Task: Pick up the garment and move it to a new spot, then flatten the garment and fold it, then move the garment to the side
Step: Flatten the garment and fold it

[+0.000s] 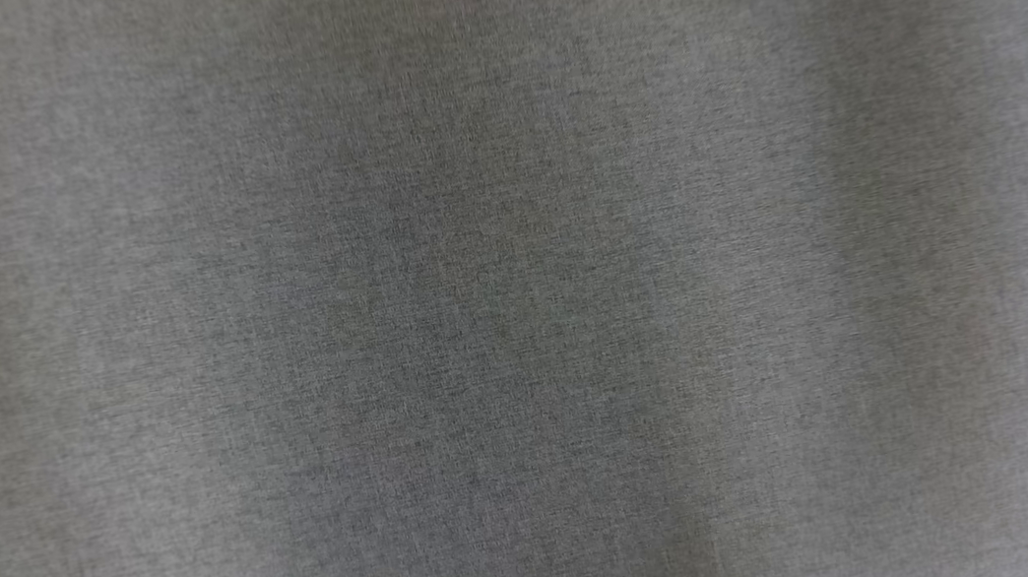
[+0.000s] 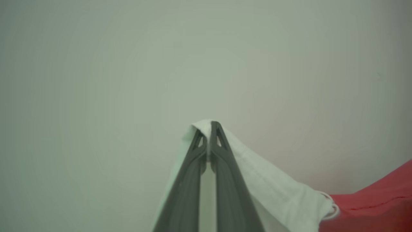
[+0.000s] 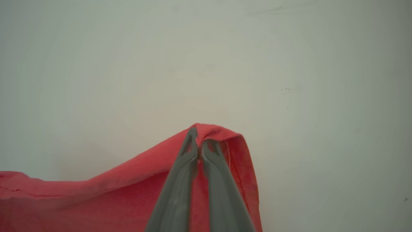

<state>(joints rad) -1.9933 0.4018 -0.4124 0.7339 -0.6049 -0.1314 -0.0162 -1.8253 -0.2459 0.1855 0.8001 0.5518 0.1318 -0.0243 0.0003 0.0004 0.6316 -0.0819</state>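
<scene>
Pale, matte wall (image 2: 96, 80) backs both wrist views, smooth and plain apart from a few dark specks in the right one. Close before the head camera hangs a grey cloth (image 1: 514, 288), finely heathered and blurred; what it belongs to I cannot tell. At left, the left pincer (image 2: 210, 127) is closed tight on a white hemmed edge of the garment (image 2: 280, 190), which sags toward the lower right into red fabric. At right, the right pincer (image 3: 199, 135) is clamped on a red stitched corner, soft cloth trailing lower left. Its long axis spans pincer to pincer.
</scene>
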